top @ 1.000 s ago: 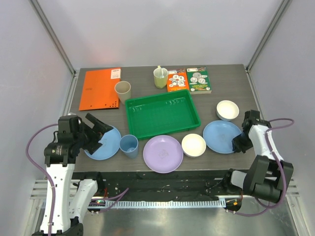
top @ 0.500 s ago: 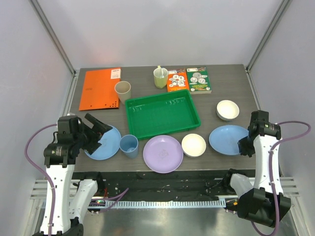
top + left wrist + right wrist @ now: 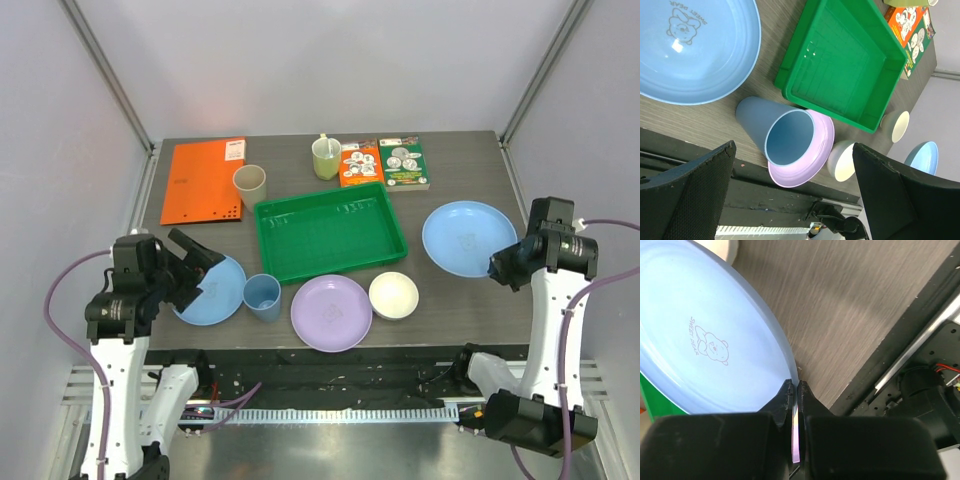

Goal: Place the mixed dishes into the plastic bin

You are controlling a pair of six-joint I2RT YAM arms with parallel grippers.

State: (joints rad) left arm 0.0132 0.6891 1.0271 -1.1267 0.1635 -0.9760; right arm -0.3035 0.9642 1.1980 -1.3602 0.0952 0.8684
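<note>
My right gripper (image 3: 503,268) (image 3: 796,390) is shut on the near-right rim of a light blue plate (image 3: 468,236) (image 3: 705,340) and holds it in the air over the right side of the table. The green bin (image 3: 330,230) (image 3: 840,60) lies empty in the middle. My left gripper (image 3: 205,265) (image 3: 795,200) is open and empty over the second light blue plate (image 3: 212,292) (image 3: 695,50). A blue cup (image 3: 262,296) (image 3: 777,132), a lilac plate (image 3: 331,312) (image 3: 815,150) and a cream bowl (image 3: 393,295) (image 3: 842,161) stand along the front edge. A beige cup (image 3: 250,185) stands behind the bin's left corner.
An orange folder (image 3: 203,180) lies at the back left. A yellow-green mug with a spoon (image 3: 326,158) and two booklets (image 3: 390,163) sit behind the bin. A second cream bowl (image 3: 897,126) stands under the lifted plate, hidden in the top view.
My right gripper has lifted the light blue plate off the table and carried it up and toward the back right, covering the second bowl. The left arm has barely moved.
</note>
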